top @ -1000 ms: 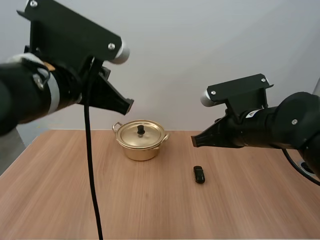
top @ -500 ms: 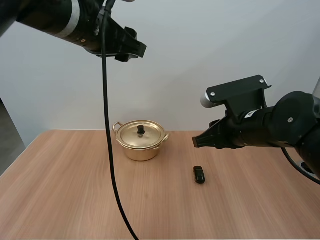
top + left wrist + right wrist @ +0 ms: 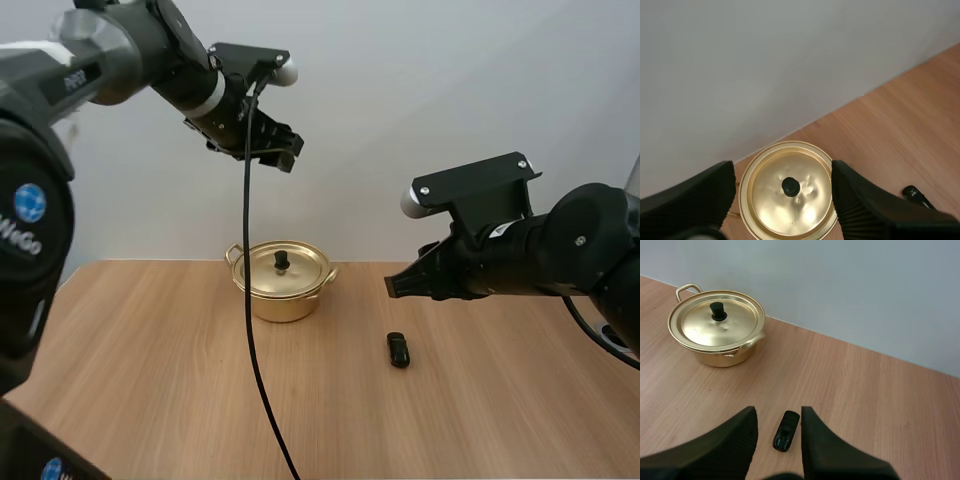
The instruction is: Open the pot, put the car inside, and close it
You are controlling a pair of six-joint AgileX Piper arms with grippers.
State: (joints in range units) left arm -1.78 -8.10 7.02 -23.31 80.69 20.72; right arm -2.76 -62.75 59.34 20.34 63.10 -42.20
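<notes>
Your left gripper (image 3: 782,166) is released. Its two black fingers (image 3: 700,192) stand wide apart, ribbed faces turned to each other, with nothing between them. It hangs high in the air over the far side of the table (image 3: 140,380). In its wrist view you look almost straight down on the pot (image 3: 280,300), which sits framed between the spread fingers and well below them. The lid (image 3: 790,205) is on the pot, its black knob (image 3: 790,186) upright at the centre.

Your right gripper (image 3: 779,414) is also released, its fingers parted by a narrower gap and holding nothing. It hovers above the table, to the right of the pot and apart from it, pointing forward and down. Through that gap in the right wrist view you see the car (image 3: 786,430), a small dark toy lying on the bare wood, below the fingertips and untouched. In the high view the car lies to the right of the pot and nearer the arms' bases, well apart from it. The golden pot stands near the table's far edge.
</notes>
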